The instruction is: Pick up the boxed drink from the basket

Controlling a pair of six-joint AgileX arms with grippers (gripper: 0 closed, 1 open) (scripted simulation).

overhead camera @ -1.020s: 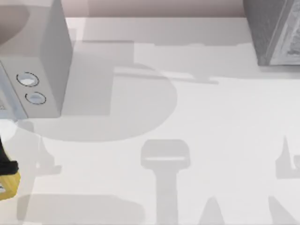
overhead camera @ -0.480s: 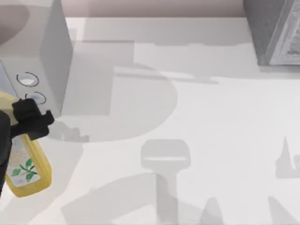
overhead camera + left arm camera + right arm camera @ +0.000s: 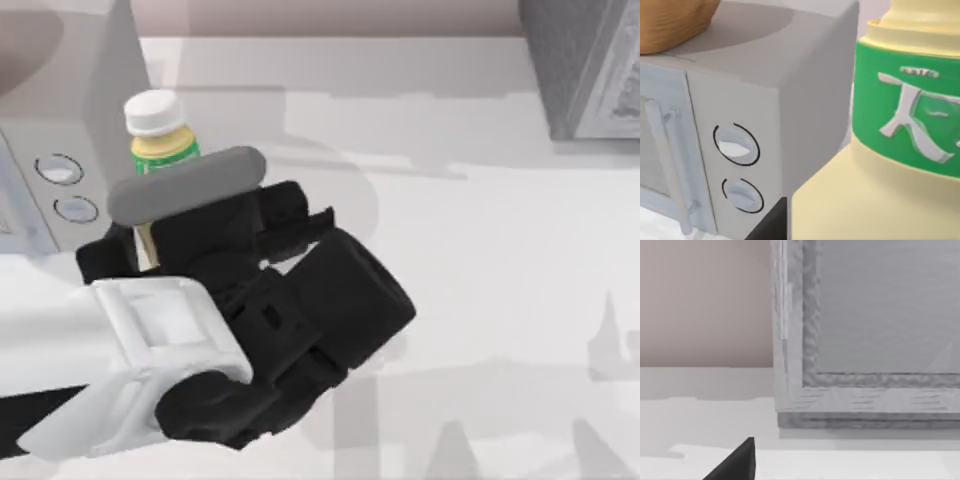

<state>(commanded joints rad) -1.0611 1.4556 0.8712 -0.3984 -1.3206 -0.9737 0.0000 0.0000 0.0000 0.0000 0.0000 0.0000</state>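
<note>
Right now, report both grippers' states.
Left gripper: shut on the boxed drink.
Right gripper: cannot be told.

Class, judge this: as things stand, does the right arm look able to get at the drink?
Probably not directly: the drink sits in the left hand at the table's left, beside the microwave, with the left arm across the way.

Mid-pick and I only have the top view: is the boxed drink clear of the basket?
Observer: Yes. The left wrist view has the wicker basket on the microwave, with the boxed drink apart from it, in the left gripper.
Operator: Which way does the label face?
Observer: Its green label, with a white character, faces the wrist camera.
Operator: And the right arm?
Observer: The right gripper sits idle by a grey cabinet.
</note>
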